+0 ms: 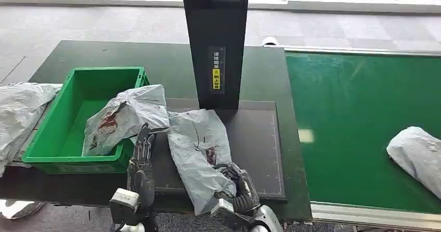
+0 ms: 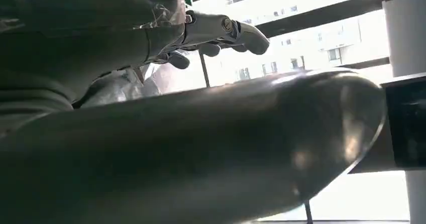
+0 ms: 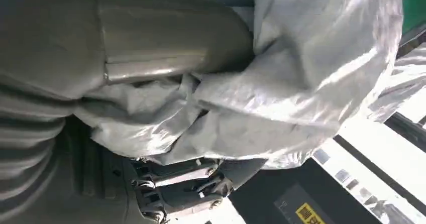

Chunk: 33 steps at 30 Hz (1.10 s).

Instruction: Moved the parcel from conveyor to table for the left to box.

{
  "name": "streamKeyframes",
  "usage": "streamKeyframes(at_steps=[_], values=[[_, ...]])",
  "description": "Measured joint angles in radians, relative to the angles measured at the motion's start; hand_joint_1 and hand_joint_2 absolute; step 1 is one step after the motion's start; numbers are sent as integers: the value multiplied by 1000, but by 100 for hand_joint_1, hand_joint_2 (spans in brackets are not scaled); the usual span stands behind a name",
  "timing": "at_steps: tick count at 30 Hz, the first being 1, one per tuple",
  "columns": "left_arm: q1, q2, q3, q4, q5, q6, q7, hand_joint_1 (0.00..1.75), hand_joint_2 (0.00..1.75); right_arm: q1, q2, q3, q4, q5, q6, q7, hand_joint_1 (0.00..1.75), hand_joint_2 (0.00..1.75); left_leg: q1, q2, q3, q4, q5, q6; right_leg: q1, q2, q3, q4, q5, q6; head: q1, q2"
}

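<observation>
I can't see the right hand's (image 1: 236, 188) fingers under the parcel (image 1: 200, 154); the far-left bag (image 1: 18, 112) runs off frame.

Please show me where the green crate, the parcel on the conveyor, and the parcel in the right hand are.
green crate (image 1: 52, 118), head view, left wall.
parcel on the conveyor (image 1: 416, 154), head view, middle.
parcel in the right hand (image 1: 196, 143), head view, upper middle.

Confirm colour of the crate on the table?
Green. The crate shows best in the head view, with a grey parcel draped over its rim.
</observation>
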State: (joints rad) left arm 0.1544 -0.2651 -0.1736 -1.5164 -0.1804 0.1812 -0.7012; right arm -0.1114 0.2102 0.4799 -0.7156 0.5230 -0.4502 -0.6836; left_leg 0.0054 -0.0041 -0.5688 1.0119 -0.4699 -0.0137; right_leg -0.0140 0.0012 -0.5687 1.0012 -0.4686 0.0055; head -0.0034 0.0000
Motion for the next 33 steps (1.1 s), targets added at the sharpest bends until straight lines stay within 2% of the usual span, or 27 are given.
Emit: streamKeyframes(at_steps=[10,29,31,32,33], values=[[13,-11,18,-14,-44,-56,0,0,0,20,1,-64,-34,69,-81,60,0,175,0,0,-1,0,0,0,0,0,-1,0,0,0,0,0],[14,-13,27,-6,-53,-60,1,0,0,42,1,-102,-63,77,-88,62,0,175,0,0,-1,0,0,0,0,0,-2,0,0,0,0,0],[8,-13,19,1,-184,-1,91,0,0,51,1,-110,-76,64,-110,58,0,175,0,0,-1,0,0,0,0,-1,-2,-1,0,0,0,0],[2,-13,6,17,-307,48,147,0,175,62,1,-119,-96,58,-116,58,0,175,0,-1,-1,0,0,0,0,-2,-2,-1,0,0,0,0],[-5,-13,-12,40,-471,104,195,0,175,69,-1,-124,-117,52,-115,59,0,175,0,-1,-1,0,0,0,0,-2,-2,-1,0,0,0,0]])
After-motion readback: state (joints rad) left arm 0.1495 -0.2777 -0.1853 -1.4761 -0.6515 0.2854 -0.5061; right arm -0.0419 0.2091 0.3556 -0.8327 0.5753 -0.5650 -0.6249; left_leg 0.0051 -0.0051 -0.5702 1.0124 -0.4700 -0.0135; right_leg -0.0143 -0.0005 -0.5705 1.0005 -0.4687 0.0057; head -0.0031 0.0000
